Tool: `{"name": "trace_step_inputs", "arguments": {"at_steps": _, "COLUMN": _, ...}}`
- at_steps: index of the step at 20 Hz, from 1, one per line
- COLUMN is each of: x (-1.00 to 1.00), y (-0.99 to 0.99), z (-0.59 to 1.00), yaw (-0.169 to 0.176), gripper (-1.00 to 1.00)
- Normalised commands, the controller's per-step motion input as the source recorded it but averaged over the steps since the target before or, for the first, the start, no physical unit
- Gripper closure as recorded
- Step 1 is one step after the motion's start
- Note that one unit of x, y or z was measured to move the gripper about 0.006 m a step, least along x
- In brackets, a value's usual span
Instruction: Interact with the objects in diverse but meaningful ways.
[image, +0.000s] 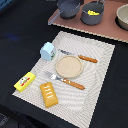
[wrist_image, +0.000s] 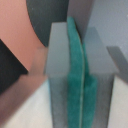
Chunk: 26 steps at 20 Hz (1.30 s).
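Note:
On the striped placemat (image: 100, 60) lie the small white carton with blue sides (image: 48, 50), the yellow red-labelled box (image: 24, 81) and the orange-brown scored bread block (image: 49, 95). At the back, a grey saucepan (image: 93, 16) holds a yellow piece (image: 93, 10) that looks like the cheese wedge. A darker grey pot (image: 68, 7) stands beside it. The arm does not show in the exterior view. In the wrist view my gripper (wrist_image: 77, 70) fills the frame, its teal pads (wrist_image: 75, 55) pressed together with nothing between them, over a pink surface and a dark round shape.
A round tan plate (image: 69, 66) sits mid-mat between an orange-handled knife (image: 80, 58) and fork (image: 66, 80). The pots stand on a pink tray (image: 75, 24) at the back. A tan bowl (image: 122, 17) is at the exterior view's far right. The table is black.

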Motion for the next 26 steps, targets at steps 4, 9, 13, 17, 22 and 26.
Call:
{"name": "trace_step_inputs", "arguments": {"at_steps": 4, "x": -0.03, "y": 0.25, "z": -0.05, "yaw": 0.040, "gripper": 1.00}}
{"name": "trace_step_inputs", "arguments": {"at_steps": 9, "x": 0.02, "y": 0.47, "z": 0.15, "yaw": 0.035, "gripper": 1.00}}
{"name": "trace_step_inputs", "arguments": {"at_steps": 13, "x": 0.14, "y": 0.53, "z": 0.16, "yaw": 0.022, "gripper": 1.00}}
{"name": "trace_step_inputs", "arguments": {"at_steps": 17, "x": 0.18, "y": 0.51, "z": 0.10, "yaw": 0.009, "gripper": 1.00}}
{"name": "trace_step_inputs", "arguments": {"at_steps": 22, "x": 0.26, "y": 0.38, "z": 0.02, "yaw": 0.000, "gripper": 1.00}}
{"name": "trace_step_inputs", "arguments": {"at_steps": 26, "x": 0.44, "y": 0.37, "z": 0.00, "yaw": 0.000, "gripper": 1.00}}
